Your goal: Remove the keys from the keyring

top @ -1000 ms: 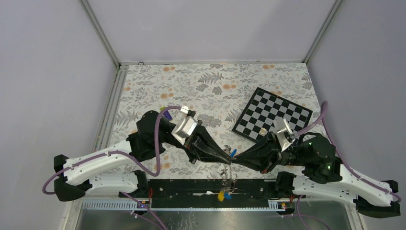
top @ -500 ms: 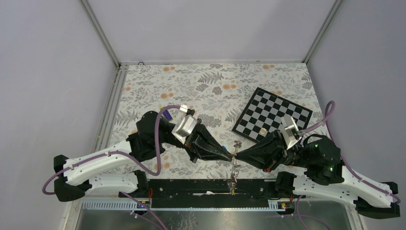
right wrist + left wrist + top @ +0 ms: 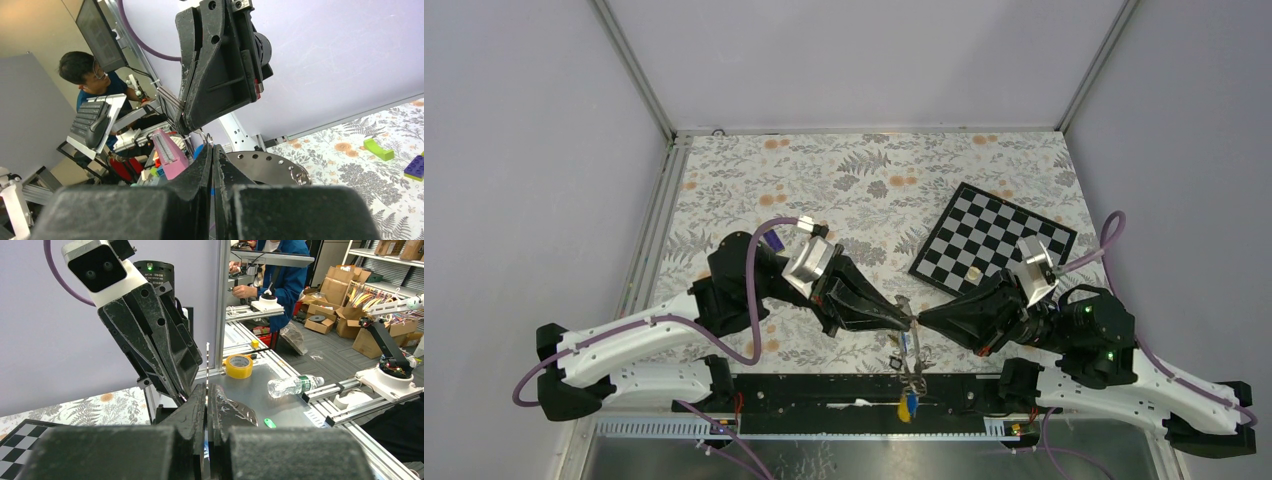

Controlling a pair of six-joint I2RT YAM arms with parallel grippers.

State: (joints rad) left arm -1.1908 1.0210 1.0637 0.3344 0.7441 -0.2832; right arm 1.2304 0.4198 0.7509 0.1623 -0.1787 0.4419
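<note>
My two grippers meet tip to tip above the table's near middle. The left gripper point(image 3: 909, 321) point(image 3: 207, 388) is shut on the keyring point(image 3: 207, 360), which shows there edge-on as a thin metal strip. In the right wrist view the keyring point(image 3: 265, 167) is a flat grey plate with rim holes. The right gripper point(image 3: 923, 320) point(image 3: 212, 148) is shut on a key; only its small wire ring pokes past the tips. Several keys point(image 3: 911, 362) hang below the tips, with a blue and yellow one point(image 3: 909, 403) lowest.
A chessboard mat point(image 3: 994, 240) lies at the right rear of the floral table cover point(image 3: 824, 180). A purple block point(image 3: 415, 167) and a green block point(image 3: 377, 149) lie on the cover. A black rail point(image 3: 824, 390) runs along the near edge.
The right gripper has shifted and turned a little and the left one has barely moved. The blue key has dropped from the tips and now hangs low over the rail with the others.
</note>
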